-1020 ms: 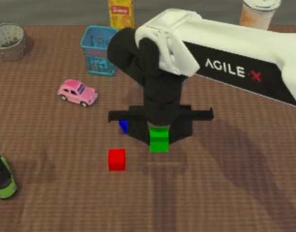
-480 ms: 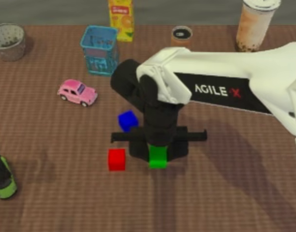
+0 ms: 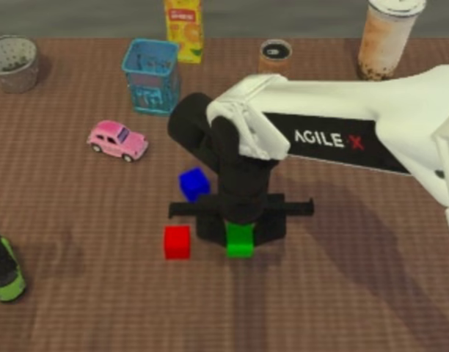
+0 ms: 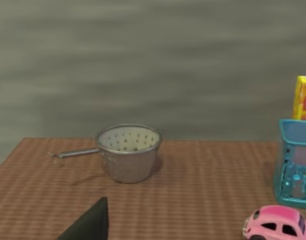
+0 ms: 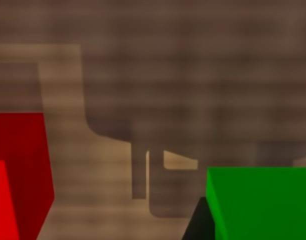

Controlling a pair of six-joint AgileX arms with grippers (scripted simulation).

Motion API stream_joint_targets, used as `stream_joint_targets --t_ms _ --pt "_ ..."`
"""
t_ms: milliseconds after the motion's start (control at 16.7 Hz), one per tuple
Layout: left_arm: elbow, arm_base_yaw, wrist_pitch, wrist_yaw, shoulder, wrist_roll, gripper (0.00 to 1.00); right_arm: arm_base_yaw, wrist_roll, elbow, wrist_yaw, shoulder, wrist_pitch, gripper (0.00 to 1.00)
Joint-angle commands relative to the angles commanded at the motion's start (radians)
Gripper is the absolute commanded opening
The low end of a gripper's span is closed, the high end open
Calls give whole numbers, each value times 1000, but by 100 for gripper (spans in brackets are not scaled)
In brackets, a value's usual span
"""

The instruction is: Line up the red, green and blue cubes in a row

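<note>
Gripping the green cube [image 3: 240, 240] beside the red cube [image 3: 177, 242], the right end effector [image 3: 240, 236] hides from its wrist view the blue cube [image 3: 194, 182].

Red cube [image 3: 177, 242] and green cube [image 3: 240, 240] lie level, apart; blue cube [image 3: 194, 183] sits behind, skewed.

Top view looks down over the table [image 3: 78, 308]; left wrist faces its far edge; right wrist hovers close above it.

Pink toy car [image 3: 118, 141] sits near blue basket [image 3: 150, 76], juice carton [image 3: 183, 20] behind.
</note>
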Motion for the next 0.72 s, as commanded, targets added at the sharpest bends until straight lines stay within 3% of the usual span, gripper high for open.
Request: stream_joint_targets --t_ms 540,720 --pt "0 0 0 0 0 0 100 0 0 0 0 0 0 98" --pt "0 0 0 0 0 0 100 0 0 0 0 0 0 100"
